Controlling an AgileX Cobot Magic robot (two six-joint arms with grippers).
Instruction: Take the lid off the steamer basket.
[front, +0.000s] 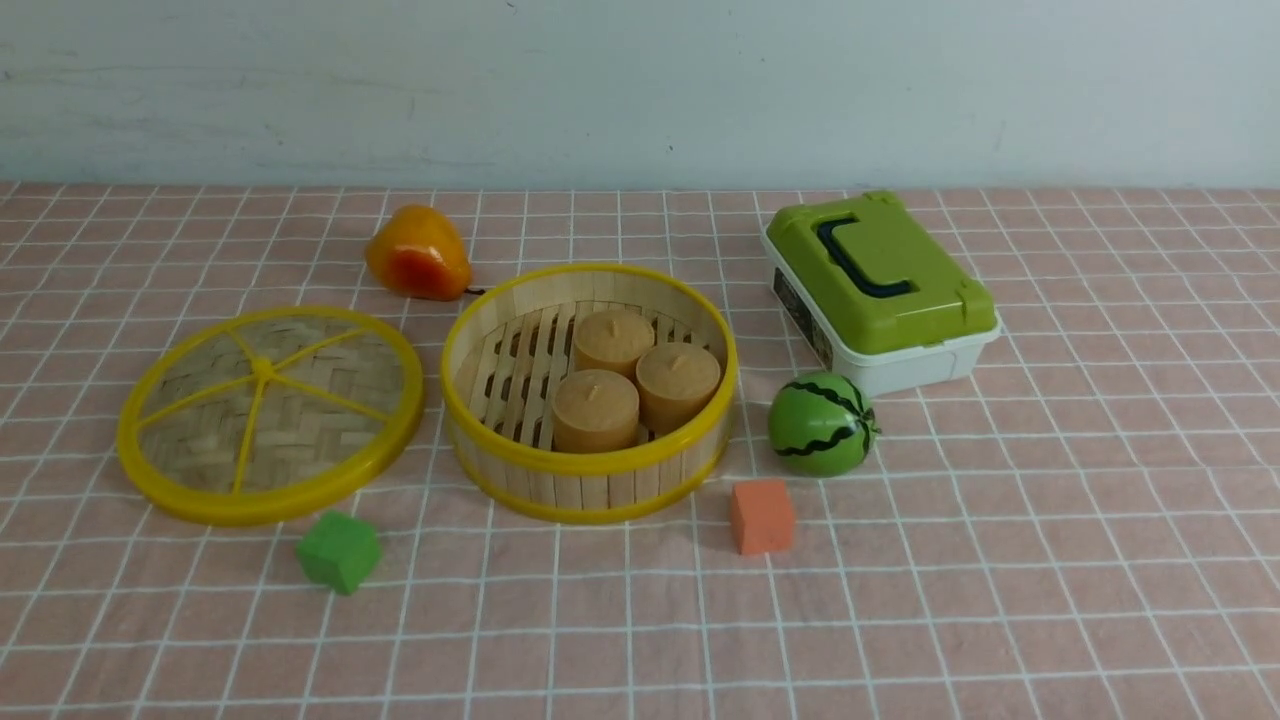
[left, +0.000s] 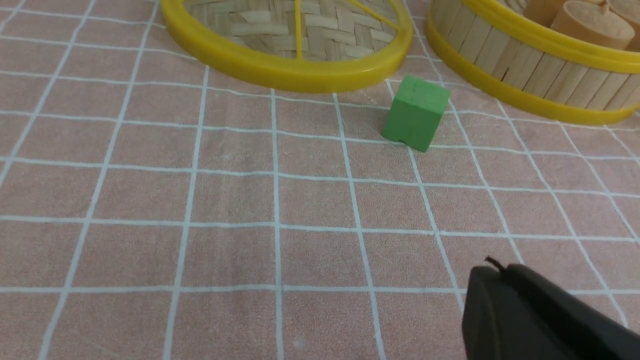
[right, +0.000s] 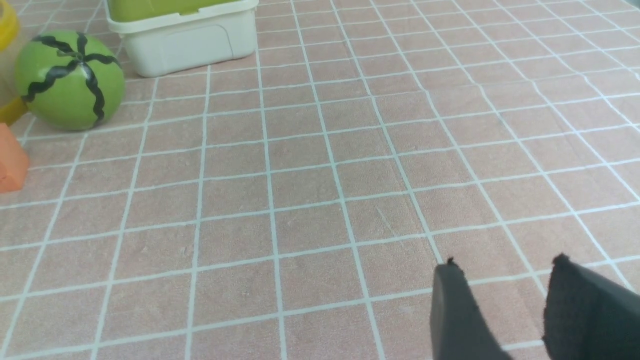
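Already off and lying flat on the table (front: 1000, 600): the lid (front: 270, 415), just left of the steamer basket (front: 590, 490), with a thin strip of cloth between the two rims. Inside the open basket, three tan cylinders (front: 625, 385) upright on the slatted floor.

Probably light and fairly stiff, being woven bamboo in a thick plastic ring. Likely a little slippery on the smooth rim, and liable to give in the weave under a hard pinch. Best taken, by judgement, across the yellow rim at its edge, though with little room underneath while flat on the cloth.

Just beside the lid's near edge, a green cube (front: 338, 550), awkward for an approach from the robot's side. Beyond, an orange-yellow fruit (front: 417, 253). Right of the basket, an orange cube (front: 762, 515), a toy watermelon (front: 822, 423) and a white box with green top (front: 880, 290).

On the left gripper (left: 495, 280), jaws pressed together, empty, short of the green cube. On the right gripper (right: 505, 267), jaws spread, empty, over bare cloth.
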